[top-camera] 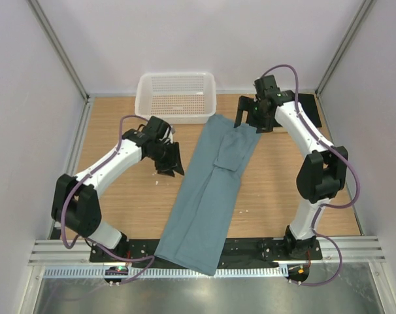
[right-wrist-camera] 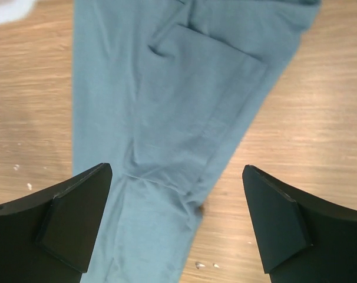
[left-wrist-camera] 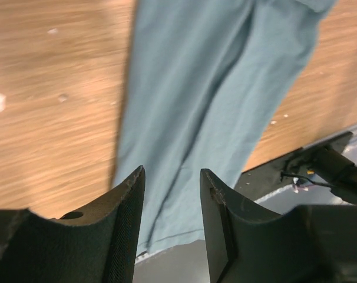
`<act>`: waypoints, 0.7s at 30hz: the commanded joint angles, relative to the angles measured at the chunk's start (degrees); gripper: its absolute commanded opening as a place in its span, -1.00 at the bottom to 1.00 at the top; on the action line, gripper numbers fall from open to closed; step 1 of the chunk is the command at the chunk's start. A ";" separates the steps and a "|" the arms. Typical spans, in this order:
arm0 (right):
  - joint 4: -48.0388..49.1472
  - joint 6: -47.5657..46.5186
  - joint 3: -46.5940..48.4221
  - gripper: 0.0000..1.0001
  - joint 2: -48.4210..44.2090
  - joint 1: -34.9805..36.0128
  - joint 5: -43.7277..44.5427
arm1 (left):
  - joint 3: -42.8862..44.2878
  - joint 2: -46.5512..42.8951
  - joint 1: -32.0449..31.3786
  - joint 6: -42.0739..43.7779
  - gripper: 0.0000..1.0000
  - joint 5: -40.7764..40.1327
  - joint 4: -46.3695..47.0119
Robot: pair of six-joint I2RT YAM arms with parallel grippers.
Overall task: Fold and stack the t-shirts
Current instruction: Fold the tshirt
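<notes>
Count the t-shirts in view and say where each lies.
1 certain: the teal t-shirt, a long folded strip down the middle of the table. A dark patch behind the right arm may be a second, mostly hidden.

**A:** Home, shop or lab?

**B:** A robotics lab, a closed test cell. A left arm (top-camera: pixel 113 163) and a right arm (top-camera: pixel 302 127), white with black joints, are bolted to a black plate (top-camera: pixel 250 247) at the near edge of a wooden bench (top-camera: pixel 270 196).

**A:** What else shows it?

**B:** Plain white panels (top-camera: pixel 28 85) wall the bench on three sides, framed by aluminium posts (top-camera: pixel 57 46). Purple cables (top-camera: pixel 350 186) loop along the arms. Slotted metal rails (top-camera: pixel 61 252) and a steel sheet (top-camera: pixel 204 294) lie in front.

**A:** And the teal t-shirt (top-camera: pixel 208 196) and the white mesh basket (top-camera: pixel 176 97)?

**B:** Household things, but they lie inside that bare rig.
</notes>
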 commanded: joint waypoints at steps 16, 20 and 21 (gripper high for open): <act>12.32 7.21 33.32 -0.70 34.35 1.14 2.07 | -12.11 -23.92 12.45 -1.82 -0.11 -5.23 -5.57; 22.16 4.72 30.89 -0.70 36.03 4.12 3.39 | -16.76 -27.62 12.45 -3.22 -0.12 -4.26 -5.66; 23.83 5.16 31.32 -0.70 37.17 4.82 3.39 | -17.21 -28.14 12.45 -3.23 -0.12 -4.17 -5.84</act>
